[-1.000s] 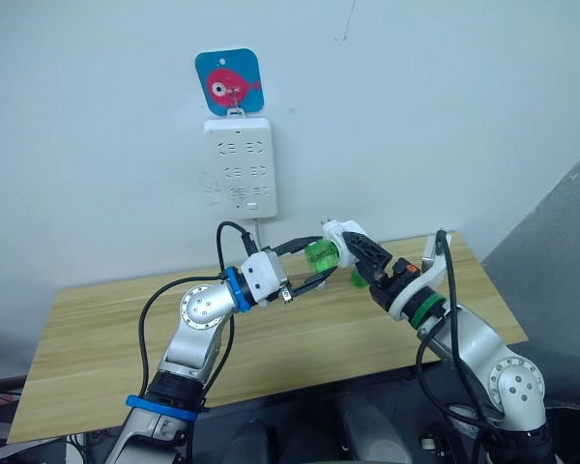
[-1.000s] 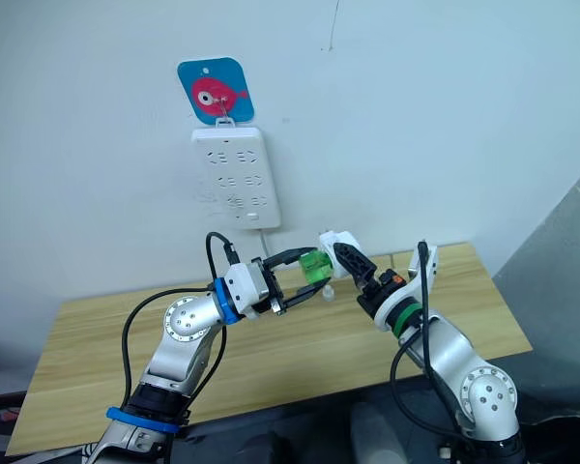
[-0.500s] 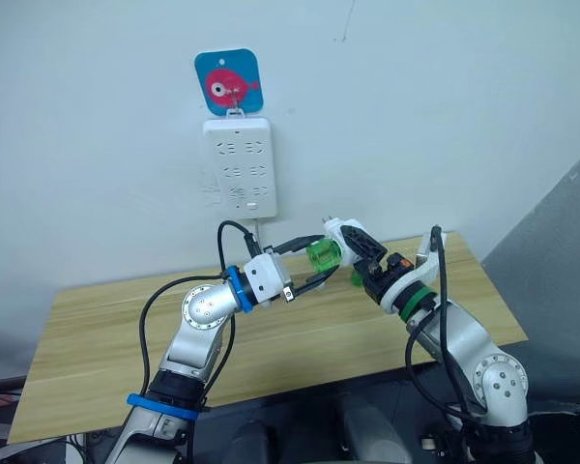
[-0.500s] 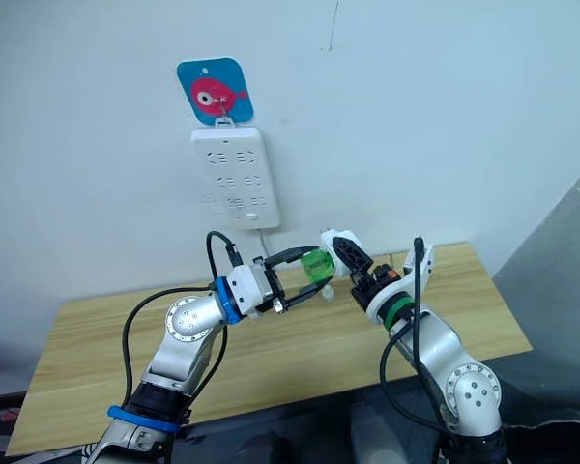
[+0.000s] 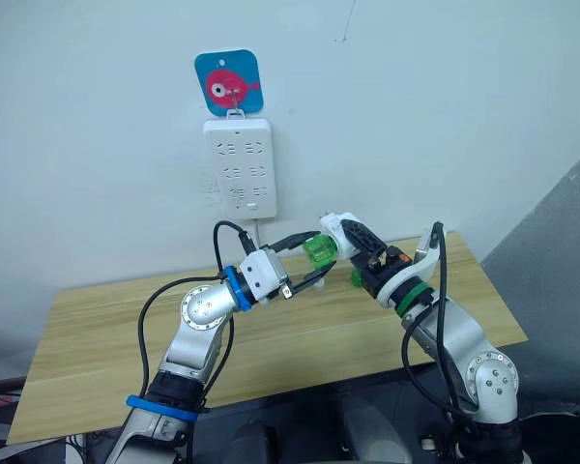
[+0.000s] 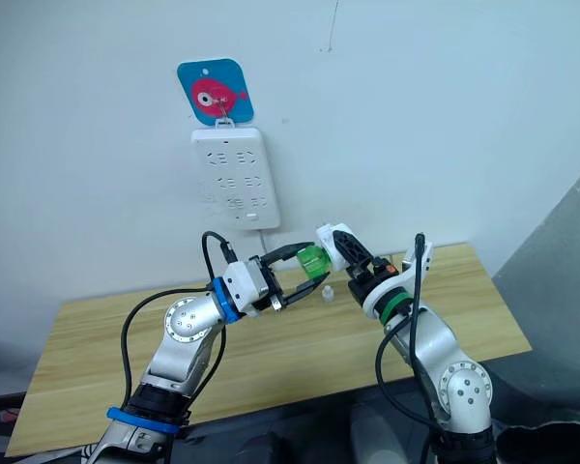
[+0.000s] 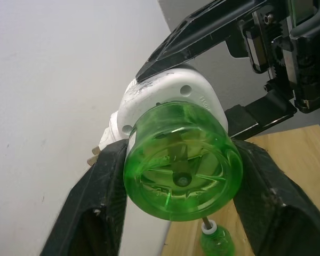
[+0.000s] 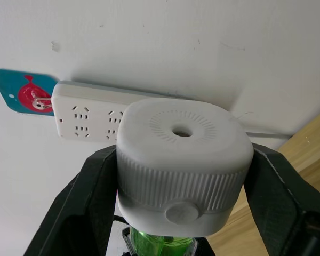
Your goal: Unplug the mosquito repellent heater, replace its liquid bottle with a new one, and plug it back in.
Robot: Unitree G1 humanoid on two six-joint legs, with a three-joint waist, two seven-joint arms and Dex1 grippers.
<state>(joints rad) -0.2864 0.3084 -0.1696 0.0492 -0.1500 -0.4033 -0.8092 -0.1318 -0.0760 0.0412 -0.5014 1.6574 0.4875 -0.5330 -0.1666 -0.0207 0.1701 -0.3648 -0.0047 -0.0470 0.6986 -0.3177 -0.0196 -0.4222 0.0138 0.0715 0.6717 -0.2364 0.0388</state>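
Note:
Above the wooden table [image 5: 97, 329], my two grippers meet in mid-air. My right gripper [image 5: 353, 238] is shut on the white mosquito repellent heater [image 5: 338, 230], whose round vent hole [image 8: 181, 130] faces the right wrist camera. A green liquid bottle [image 5: 320, 249] sits in the heater's underside, and my left gripper [image 5: 318, 258] is shut on it, a black finger [image 7: 104, 184] on either side of the bottle [image 7: 181, 168]. The heater's white body [image 7: 168, 96] shows behind the bottle. Another green bottle [image 5: 356, 277] stands on the table below.
A tall white power strip [image 5: 240, 166] hangs on the wall from a blue hook plate with a pink fish [image 5: 229, 83], its cable running down behind the grippers. A grey panel [image 5: 561, 251] stands at the right past the table's edge.
My right gripper has risen slightly and moved a little to the left. My right forearm has swung more upright.

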